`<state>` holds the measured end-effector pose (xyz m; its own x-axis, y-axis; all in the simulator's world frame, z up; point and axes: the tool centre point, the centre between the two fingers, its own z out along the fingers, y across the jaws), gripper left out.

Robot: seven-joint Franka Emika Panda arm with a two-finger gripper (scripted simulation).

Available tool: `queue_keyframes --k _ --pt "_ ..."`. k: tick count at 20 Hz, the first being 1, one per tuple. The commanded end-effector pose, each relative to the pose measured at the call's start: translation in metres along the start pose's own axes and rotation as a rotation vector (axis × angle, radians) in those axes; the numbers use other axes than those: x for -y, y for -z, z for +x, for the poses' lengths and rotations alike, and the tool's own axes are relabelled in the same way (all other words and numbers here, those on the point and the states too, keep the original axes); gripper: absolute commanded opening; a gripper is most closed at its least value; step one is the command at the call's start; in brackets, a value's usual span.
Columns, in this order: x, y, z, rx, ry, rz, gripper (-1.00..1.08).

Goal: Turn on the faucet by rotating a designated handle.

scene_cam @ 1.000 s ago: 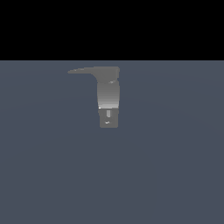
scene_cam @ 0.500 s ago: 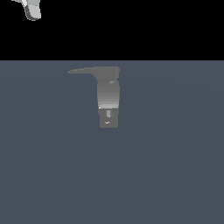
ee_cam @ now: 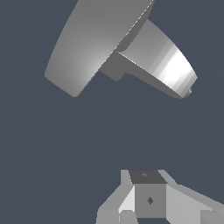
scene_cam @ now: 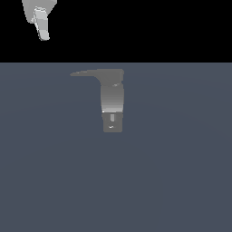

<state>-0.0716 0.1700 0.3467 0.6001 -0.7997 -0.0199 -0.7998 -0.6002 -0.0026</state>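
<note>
Faucet: no lettering, brand or number on its grey body or darker base.
Handle: plain, no mark.
Tool: white, no label readable in either view.
Surface: plain blue-grey, no signs.
Readable text overall: none.

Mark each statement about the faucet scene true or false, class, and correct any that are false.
1. The gripper is touching the handle. False: it hangs apart from it, toward the exterior view's upper left.
2. The handle projects from the top of the faucet toward the exterior view's left. True.
3. The faucet lies tipped over. False: it stands upright.
4. The gripper holds nothing. True.
</note>
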Motion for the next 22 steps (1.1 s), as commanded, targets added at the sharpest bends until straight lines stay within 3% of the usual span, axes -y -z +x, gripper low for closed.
queue_keyframes --k 1,12,22 --pt "0.012 -0.007 0.006 -0.001 -0.049 0.002 -1.00" --pt "0.064 -0.036 0.040 -0.007 -0.266 0.003 -1.00" --pt "0.109 -0.068 0.090 -0.016 -0.500 0.003 -1.00"
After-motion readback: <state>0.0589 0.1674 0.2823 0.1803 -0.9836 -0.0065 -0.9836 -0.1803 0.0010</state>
